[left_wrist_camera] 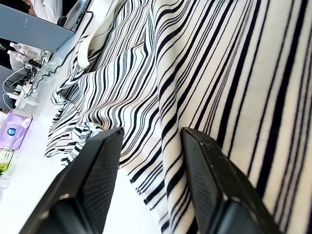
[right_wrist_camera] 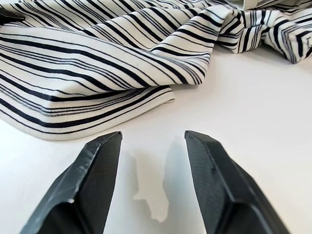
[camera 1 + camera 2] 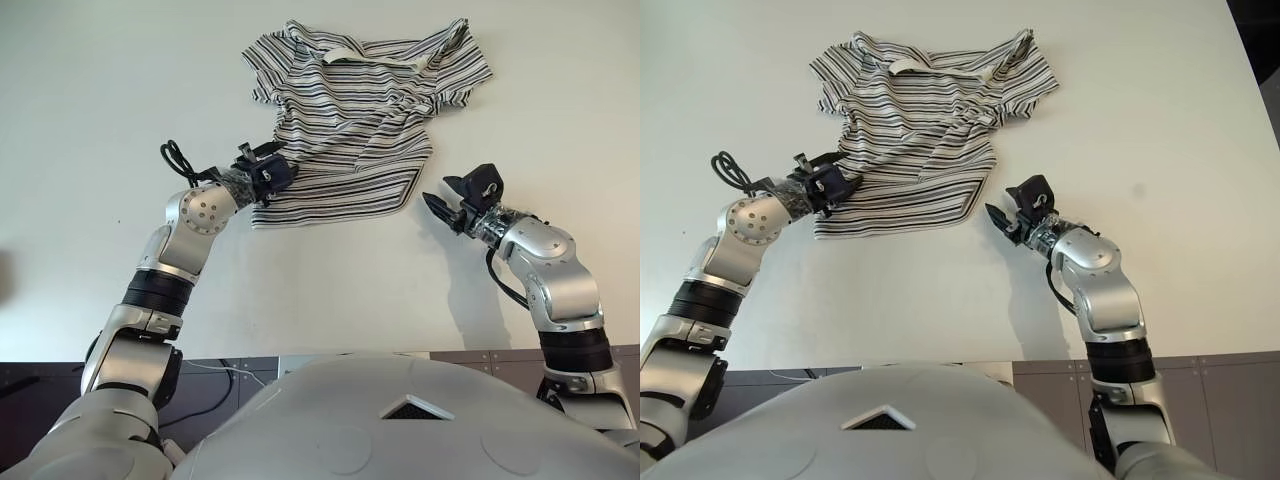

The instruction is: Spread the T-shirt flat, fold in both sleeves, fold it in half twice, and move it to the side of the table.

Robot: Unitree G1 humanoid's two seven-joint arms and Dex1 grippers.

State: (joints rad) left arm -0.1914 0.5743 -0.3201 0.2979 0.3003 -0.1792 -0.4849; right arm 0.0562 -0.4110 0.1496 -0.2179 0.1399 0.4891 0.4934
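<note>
A black-and-white striped T-shirt [image 3: 350, 120] lies crumpled on the white table [image 3: 100, 90], collar at the far side, hem toward me. My left gripper [image 3: 268, 172] sits at the shirt's near left hem corner, open, its fingers [image 1: 97, 165] over the striped cloth [image 1: 219, 73]. My right gripper [image 3: 440, 208] hovers open just off the shirt's near right hem corner [image 2: 161, 92], above bare table, with nothing between its fingers [image 2: 97, 165].
The table's near edge [image 3: 330, 352] runs below both arms. Bare table lies to the left, right and front of the shirt. In the left wrist view, small bottles and cables [image 1: 14, 73] stand beyond the table's far side.
</note>
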